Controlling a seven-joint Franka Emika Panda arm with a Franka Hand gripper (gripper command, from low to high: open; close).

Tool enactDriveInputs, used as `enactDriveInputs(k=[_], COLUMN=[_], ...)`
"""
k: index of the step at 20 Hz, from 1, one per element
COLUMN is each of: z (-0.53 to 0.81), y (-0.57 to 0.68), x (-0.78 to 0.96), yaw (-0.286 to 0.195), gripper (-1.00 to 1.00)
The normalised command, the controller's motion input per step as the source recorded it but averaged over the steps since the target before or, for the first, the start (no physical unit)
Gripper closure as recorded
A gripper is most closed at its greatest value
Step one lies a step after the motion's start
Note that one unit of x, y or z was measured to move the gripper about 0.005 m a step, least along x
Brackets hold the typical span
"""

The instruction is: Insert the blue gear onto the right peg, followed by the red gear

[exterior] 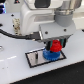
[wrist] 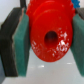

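The red gear [exterior: 55,47] hangs between my fingers just above the blue gear [exterior: 50,55], which lies flat on the grey plate [exterior: 35,59] with a black rim, on the exterior view's right part of the plate. My gripper [exterior: 55,46] is shut on the red gear. In the wrist view the red gear [wrist: 51,36] fills the middle, its dark centre hole facing the camera, clamped between the teal pads [wrist: 21,42]. The right peg is hidden under the gears and the hand. I cannot tell whether the red gear touches the blue one.
The plate lies on a white table [exterior: 15,70]. A black cable [exterior: 12,34] runs in from the exterior view's left to the hand. The arm's white body [exterior: 45,15] fills the upper part of that view.
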Motion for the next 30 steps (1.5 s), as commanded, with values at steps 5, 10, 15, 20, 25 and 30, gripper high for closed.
enactDriveInputs(k=[5,10,15,20,25,30], z=[0.11,-0.13,-0.20,-0.02,-0.10,-0.07], y=[-0.20,-0.16,-0.09,-0.04,-0.04,0.00], x=[0.06,0.18,0.19,0.21,0.14,0.14], yaw=[0.000,0.000,0.000,0.000,0.000,0.000], gripper=[1.00,1.00,1.00,1.00,1.00,1.00])
